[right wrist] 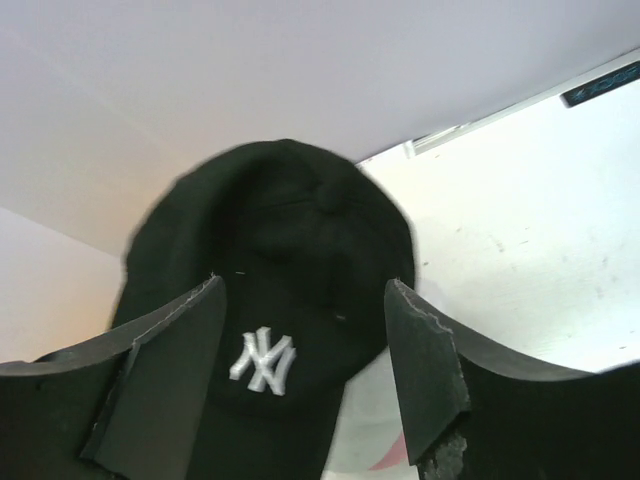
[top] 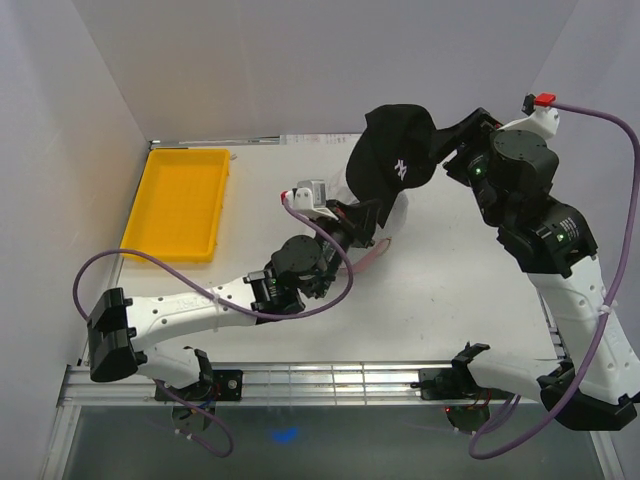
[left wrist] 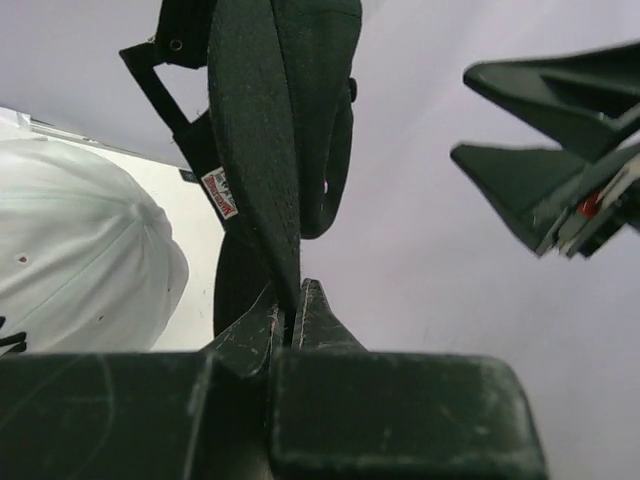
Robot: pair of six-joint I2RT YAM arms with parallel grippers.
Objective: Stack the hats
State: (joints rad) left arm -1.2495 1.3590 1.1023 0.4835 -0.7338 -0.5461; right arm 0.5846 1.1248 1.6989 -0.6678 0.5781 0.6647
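The black cap with a white logo hangs in the air over the back middle of the table. My left gripper is shut on its brim from below; in the left wrist view the jaws pinch the black fabric. My right gripper is open just right of the cap, not touching it; in the right wrist view its fingers stand apart in front of the cap. The white cap lies below, with a pink cap's edge under it. The tan cap is hidden.
A yellow tray sits at the back left by the left wall. White walls close the back and sides. A metal rail runs along the near edge.
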